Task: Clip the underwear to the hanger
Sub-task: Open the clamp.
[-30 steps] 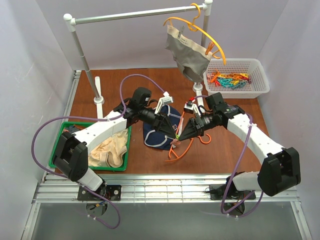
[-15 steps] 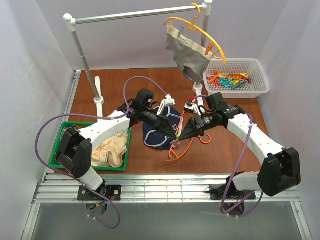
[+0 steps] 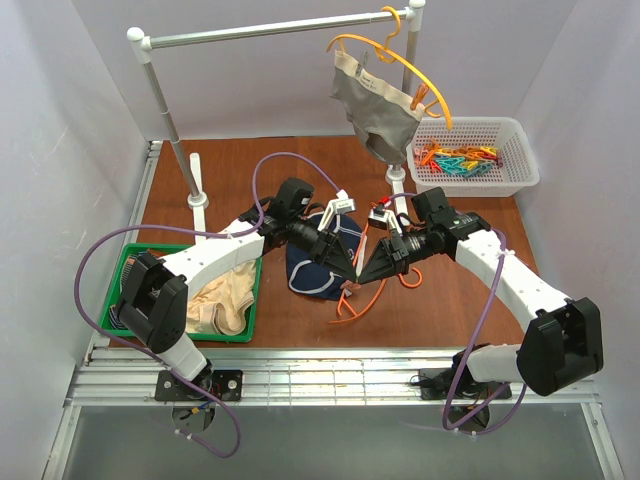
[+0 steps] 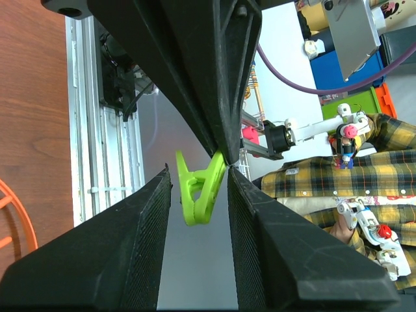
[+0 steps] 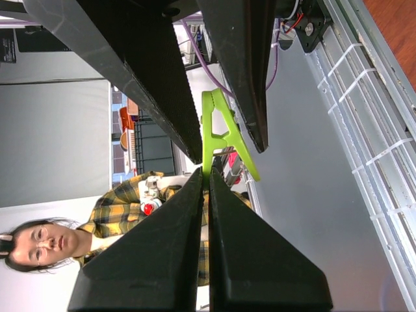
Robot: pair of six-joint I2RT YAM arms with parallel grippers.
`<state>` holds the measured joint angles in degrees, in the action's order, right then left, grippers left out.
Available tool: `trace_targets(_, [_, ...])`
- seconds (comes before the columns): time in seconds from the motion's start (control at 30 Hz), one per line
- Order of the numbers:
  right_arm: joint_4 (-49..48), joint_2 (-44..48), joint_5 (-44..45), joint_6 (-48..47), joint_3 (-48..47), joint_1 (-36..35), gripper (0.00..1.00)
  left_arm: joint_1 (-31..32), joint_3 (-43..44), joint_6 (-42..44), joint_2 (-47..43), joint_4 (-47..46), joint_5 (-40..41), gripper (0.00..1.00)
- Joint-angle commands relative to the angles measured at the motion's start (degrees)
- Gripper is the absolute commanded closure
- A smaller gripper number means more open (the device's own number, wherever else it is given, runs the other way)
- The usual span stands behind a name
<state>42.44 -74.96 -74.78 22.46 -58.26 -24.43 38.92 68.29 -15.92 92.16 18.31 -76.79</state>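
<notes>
The navy underwear [image 3: 312, 268] lies crumpled on the brown table, with the red-orange hanger [image 3: 362, 298] flat against its right edge; a bit of the hanger [image 4: 9, 214] also shows in the left wrist view. Above them my two grippers meet tip to tip. My right gripper [image 3: 362, 274] [image 5: 207, 174] is shut on one leg of a green clip [image 5: 221, 140]. My left gripper [image 3: 350, 266] [image 4: 199, 172] comes from the other side. Its fingertips [image 4: 168, 179] bracket the same green clip [image 4: 198, 192] and stand open around it.
A yellow-orange hanger with grey underwear [image 3: 375, 105] hangs from the rail at the back. A white basket [image 3: 520, 150] of coloured clips stands at the back right. A green tray [image 3: 125, 262] with beige underwear sits at the left. The rail's post base [image 3: 197, 198] stands behind it.
My left gripper has barely moved, already at the clip in the right gripper, and its fingers sit around it. The right arm has hardly shifted.
</notes>
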Motion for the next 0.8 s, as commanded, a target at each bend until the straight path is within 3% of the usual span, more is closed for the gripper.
trace_targets(0.0, [0.4, 1.5, -1.0, -0.2, -0.2, -0.3, 0.99, 0.2, 1.6, -0.1, -0.5, 0.8, -0.5, 0.69])
trace_targets(0.47, [0.5, 2.4, -1.2, -0.3, 1.0, -0.4, 0.99, 0.1, 2.7, -0.2, 0.8, 0.9, 0.4, 0.71])
trace_targets(0.77, [0.5, 3.2, -0.9, -0.1, 1.5, -0.4, 0.99, 0.2, 2.5, -0.2, 0.6, 0.9, 0.4, 0.84])
